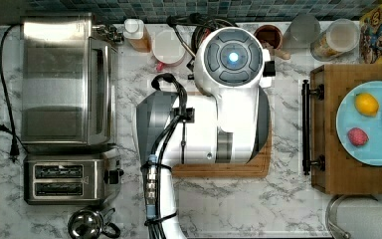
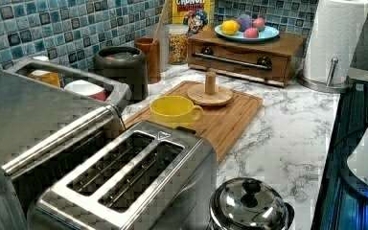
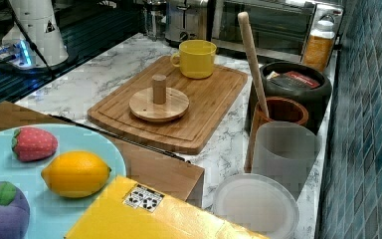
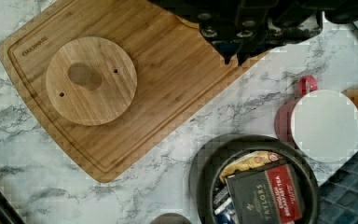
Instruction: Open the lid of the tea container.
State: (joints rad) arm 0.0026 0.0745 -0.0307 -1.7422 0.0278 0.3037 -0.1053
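While the tea container point(image 4: 256, 182) stands uncovered, the round wooden lid point(image 4: 91, 80) lies flat on the cutting board point(image 4: 168, 79).
With the lid off and the tea packets point(image 4: 265, 192) showing inside, the opening looks done, so any risk now lies in the arm's withdrawal. Relative to the cutting board, the container sits just off its back edge on the marble worktop point(image 4: 42, 177), near the tiled wall, with a red mug point(image 4: 325, 125) under a white cover beside it and a wooden utensil cup point(image 3: 280, 113) just on its other side. The end effector point(image 4: 235, 58) hovers above the board's edge, its fingertips drawn close together and holding nothing. A low sweep toward the wall could clip the container's rim or topple the tall spoon point(image 3: 252, 59); a careless drop could knock the lid's knob point(image 3: 159, 88) or nudge the yellow cup point(image 3: 197, 58) on the board.
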